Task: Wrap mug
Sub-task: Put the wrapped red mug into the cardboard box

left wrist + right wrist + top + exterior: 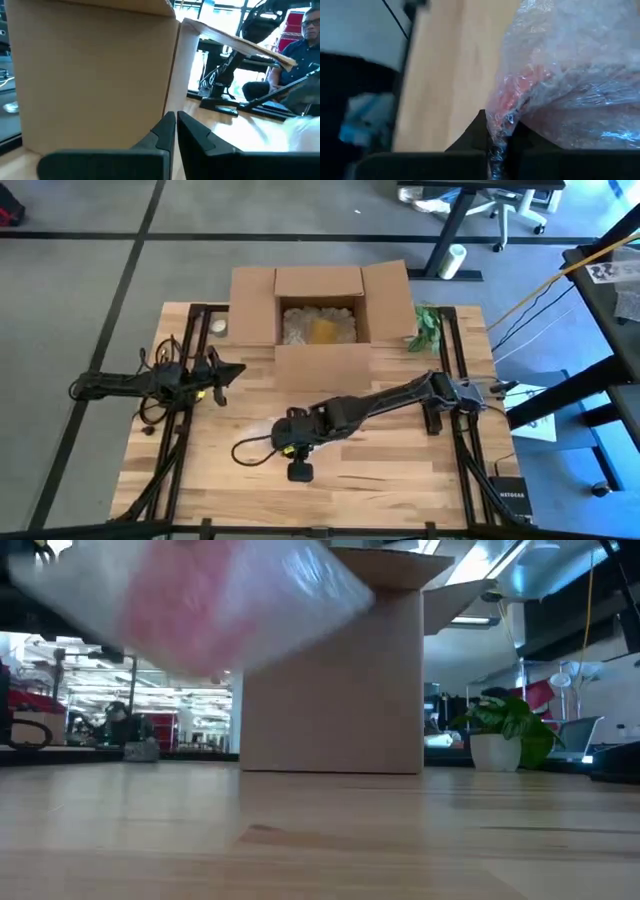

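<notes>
High view: my right claw [290, 442] sits at mid-counter, near the front edge of the pale wooden counter [400, 470]. My left claw [222, 373] waits left of the open brown cardboard box [320, 305]; the wrap barely shows beside my right claw.
Low view: the clear bubble-wrap bundle with a pink mug inside [200, 600] hangs off the counter, in front of the box. A small green potted plant [505, 735] stands well apart.
Left wrist view: my left claw [176, 131] is closed on nothing, close to the box wall.
Right wrist view: my right claw [497, 135] pinches only a thin fold of the wrap.
Risk: I judge the fold could slip or tear under the bundle's weight, dropping the mug.
Room: open counter lies in front of the box; the box sits near the far edge, and my left arm waits to its left.
</notes>
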Motion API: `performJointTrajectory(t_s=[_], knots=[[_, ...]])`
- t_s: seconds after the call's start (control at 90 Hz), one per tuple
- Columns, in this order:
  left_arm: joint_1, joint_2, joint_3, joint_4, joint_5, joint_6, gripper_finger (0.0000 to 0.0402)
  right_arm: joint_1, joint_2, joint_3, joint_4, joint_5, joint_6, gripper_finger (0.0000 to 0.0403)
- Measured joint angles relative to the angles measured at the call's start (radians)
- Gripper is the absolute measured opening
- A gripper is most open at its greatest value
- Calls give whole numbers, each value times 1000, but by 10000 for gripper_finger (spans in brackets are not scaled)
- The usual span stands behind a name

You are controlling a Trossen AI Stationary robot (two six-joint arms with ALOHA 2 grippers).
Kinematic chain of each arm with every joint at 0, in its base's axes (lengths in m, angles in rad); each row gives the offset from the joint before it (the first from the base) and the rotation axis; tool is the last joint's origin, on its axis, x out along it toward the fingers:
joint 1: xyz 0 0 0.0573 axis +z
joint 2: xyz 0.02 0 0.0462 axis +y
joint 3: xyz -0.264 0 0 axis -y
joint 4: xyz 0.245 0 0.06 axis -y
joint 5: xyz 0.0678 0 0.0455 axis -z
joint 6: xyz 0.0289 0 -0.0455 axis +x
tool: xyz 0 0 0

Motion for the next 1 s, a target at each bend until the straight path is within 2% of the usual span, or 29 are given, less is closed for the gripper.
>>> performJointTrajectory(t_s=[0.144,0.411,0.622,0.7,0.867,1.0], knots=[[0,0,0,0,0,0,0,-3,-55,0,100,3,-34,2],[0,0,0,0,0,0,0,-33,-170,0,275,152,-134,2],[0,0,0,0,0,0,0,-112,-261,2,324,442,-255,2],[0,0,0,0,0,0,0,-161,-288,2,279,503,-268,2],[0,0,0,0,0,0,0,-292,-322,2,102,504,-213,2],[0,0,0,0,0,0,0,-403,-323,2,-32,361,-158,2]])
